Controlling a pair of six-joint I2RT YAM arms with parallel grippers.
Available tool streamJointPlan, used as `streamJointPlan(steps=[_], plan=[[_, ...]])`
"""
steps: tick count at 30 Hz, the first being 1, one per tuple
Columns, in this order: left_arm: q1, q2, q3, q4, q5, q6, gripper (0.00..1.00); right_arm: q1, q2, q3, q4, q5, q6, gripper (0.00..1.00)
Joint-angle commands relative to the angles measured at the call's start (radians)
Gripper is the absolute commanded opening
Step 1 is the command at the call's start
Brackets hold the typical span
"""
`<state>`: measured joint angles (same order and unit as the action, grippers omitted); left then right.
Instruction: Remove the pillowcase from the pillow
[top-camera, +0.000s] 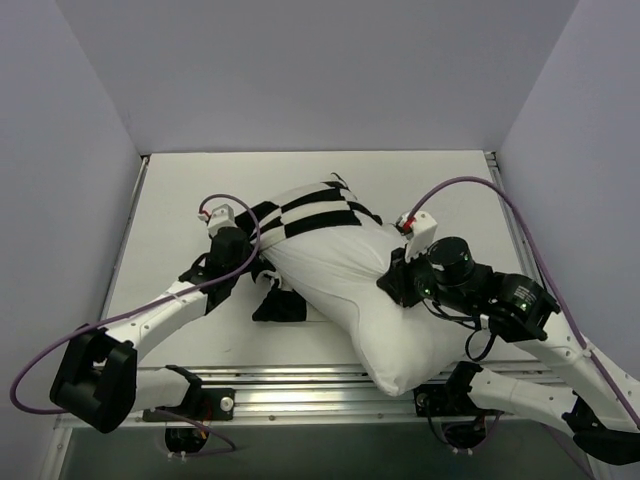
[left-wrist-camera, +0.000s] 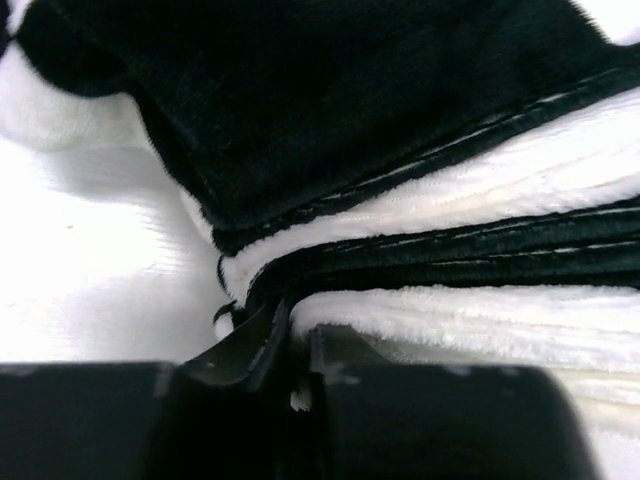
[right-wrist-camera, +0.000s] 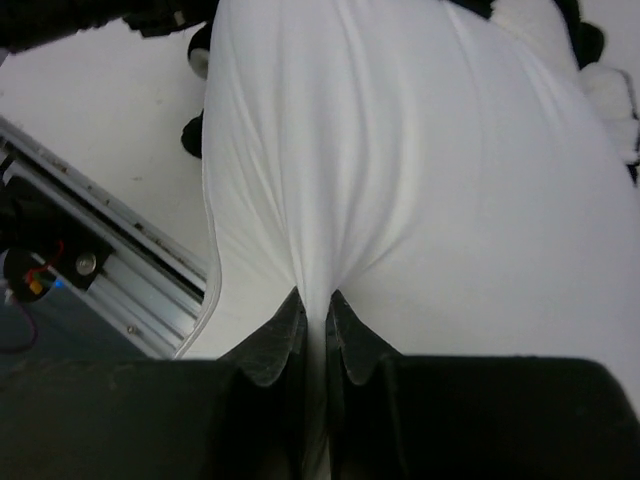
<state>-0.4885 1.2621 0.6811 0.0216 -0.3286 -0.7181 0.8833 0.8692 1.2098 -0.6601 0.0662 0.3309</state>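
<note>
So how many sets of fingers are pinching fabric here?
2. The left fingers pinch the pillowcase at its hem; the right fingers pinch a fold of the pillow.

A white tabletop (top-camera: 170, 190) sits enclosed by pale lavender walls (top-camera: 320, 70), with a ribbed aluminium rail (top-camera: 300, 385) along its near edge and a thinner metal strip (top-camera: 497, 185) down its right side.

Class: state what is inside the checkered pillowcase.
The white pillow runs into the pillowcase at its far end; its near part lies bare. How far in it reaches is covered.
</note>
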Motion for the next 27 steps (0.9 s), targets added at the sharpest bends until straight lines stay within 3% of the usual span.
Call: streamJointPlan(steps=[1,3,4,5,6,9,12,15,18,20,25,27], plan=[[0.084,0.008,0.029,-0.096,-0.178,0.029,0.19,-0.01,-0.026,-0.048,0.082,-0.225,-0.049,0.0],[0.084,-0.048,0.041,-0.166,-0.164,0.06,0.35,-0.01,0.01,-0.088,0.112,-0.377,-0.069,0.17],[0.084,-0.072,0.052,-0.189,-0.152,0.078,0.42,-0.01,0.017,-0.093,0.119,-0.397,-0.069,0.37],[0.084,-0.096,0.078,-0.224,-0.106,0.11,0.51,-0.012,0.024,-0.093,0.128,-0.408,-0.07,0.46],[0.084,-0.137,0.099,-0.242,-0.086,0.173,0.69,-0.012,0.025,-0.086,0.143,-0.407,-0.07,0.6],[0.079,-0.173,0.21,-0.31,0.046,0.282,0.88,-0.014,0.034,-0.043,0.142,-0.285,-0.072,0.78],[0.073,-0.127,0.363,-0.36,0.205,0.366,0.95,-0.021,0.071,0.017,0.126,-0.146,-0.069,0.88],[0.039,-0.008,0.536,-0.396,0.328,0.492,0.97,-0.052,0.111,0.046,0.129,-0.027,-0.062,0.92],[-0.08,0.156,0.684,-0.46,0.329,0.68,0.97,-0.141,0.128,0.036,0.163,-0.025,-0.044,0.93],[-0.159,0.248,0.842,-0.524,0.35,0.767,0.97,-0.254,0.131,0.005,0.184,-0.107,-0.027,0.93],[-0.203,0.558,1.199,-0.693,0.563,0.879,0.97,-0.47,0.143,-0.104,0.275,-0.336,0.01,0.93],[-0.228,0.664,1.287,-0.751,0.588,0.934,0.96,-0.55,0.139,-0.169,0.315,-0.425,0.023,0.93]])
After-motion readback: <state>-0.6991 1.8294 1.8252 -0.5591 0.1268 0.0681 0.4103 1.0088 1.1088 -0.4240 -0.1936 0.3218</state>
